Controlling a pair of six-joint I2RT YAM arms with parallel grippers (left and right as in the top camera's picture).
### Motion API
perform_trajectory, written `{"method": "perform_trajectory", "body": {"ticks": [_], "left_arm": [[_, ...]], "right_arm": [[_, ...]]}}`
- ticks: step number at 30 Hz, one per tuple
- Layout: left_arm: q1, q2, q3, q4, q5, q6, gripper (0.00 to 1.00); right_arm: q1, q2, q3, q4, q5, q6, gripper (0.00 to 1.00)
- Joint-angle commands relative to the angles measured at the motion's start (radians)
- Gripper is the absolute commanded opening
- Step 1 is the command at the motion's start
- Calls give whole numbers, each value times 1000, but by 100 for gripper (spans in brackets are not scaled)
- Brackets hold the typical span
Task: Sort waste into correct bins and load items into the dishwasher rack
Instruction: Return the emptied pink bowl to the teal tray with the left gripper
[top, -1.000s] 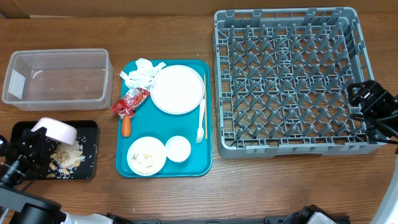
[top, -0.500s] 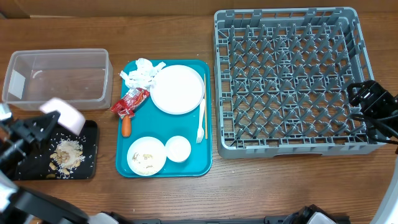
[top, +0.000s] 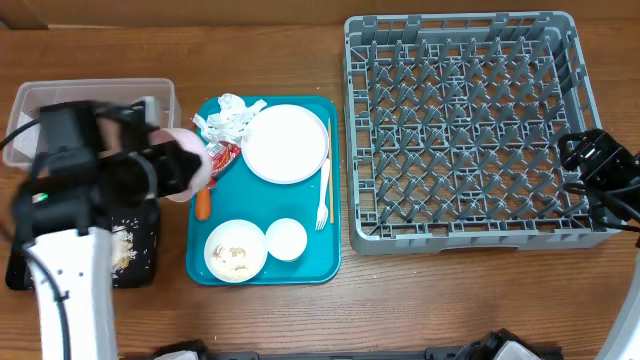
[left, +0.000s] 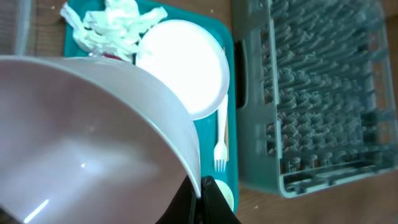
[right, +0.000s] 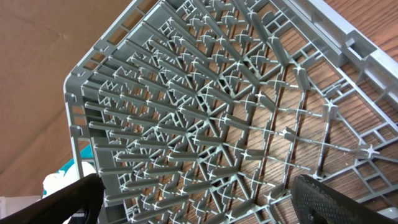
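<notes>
wooden table (top: 270, 320), mid-sort: the left claw (left: 202, 198) is clamped on the rim of the pale pink bowl (left: 81, 137), one finger inside the wall and one outside, and holds it in the air over the left edge of the teal tray (top: 285, 200); the bowl's inside looks empty in the wrist view

the step in hand appears to be the carry to the teal tray; the dishwasher rack (top: 460, 130) lies well off to this claw's far side, beyond the white plate (top: 286, 143) and fork (top: 322, 205)

done well, the carry would pass high enough to clear the tray's rim, then lower the bowl onto the teal tray, letting go only once the bowl is seated, since a thin-wall pinch like this could let the bowl swing

just below the claw sit the red wrapper (top: 215, 160) and carrot (top: 203, 205), the napkins (top: 226, 118) a little beyond; the black tray (top: 148, 270) with food scraps lies back under the arm, the clear tub (top: 100, 85) behind it

the right claw (top: 597, 158) waits at the rack's right wall, jaws wide apart, holding nothing
</notes>
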Motion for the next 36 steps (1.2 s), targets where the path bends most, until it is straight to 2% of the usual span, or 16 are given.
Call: {"method": "perform_trajectory", "body": {"ticks": [1,3,9,15,24,26,27,28,30,36], "left_arm": [[-209,39,21,35,-370,-199,4],[-291,76,21,53,-470,-241,4],[-444,263,21,89,-552,-311,4],[-468,441,21,103,-587,-332,4],[-474,523,21,97,-587,-332,4],[-474,530,20,95,-587,-332,9],[-474,531,20,95,-587,-332,14],[-474,531,20,92,-587,-331,24],[-474,531,20,91,-588,-327,31],[-472,531,55,17,-587,-327,32]], "right_arm": [[-2,-3,24,5,4,0,100],[-2,-3,24,5,4,0,100],[-2,-3,24,5,4,0,100],[-2,-3,24,5,4,0,100],[-2,-3,24,5,3,0,100],[-2,-3,24,5,3,0,100],[-2,-3,24,5,4,0,100],[-2,-3,24,5,4,0,100],[-2,-3,24,5,4,0,100],[-2,-3,24,5,4,0,100]]}}
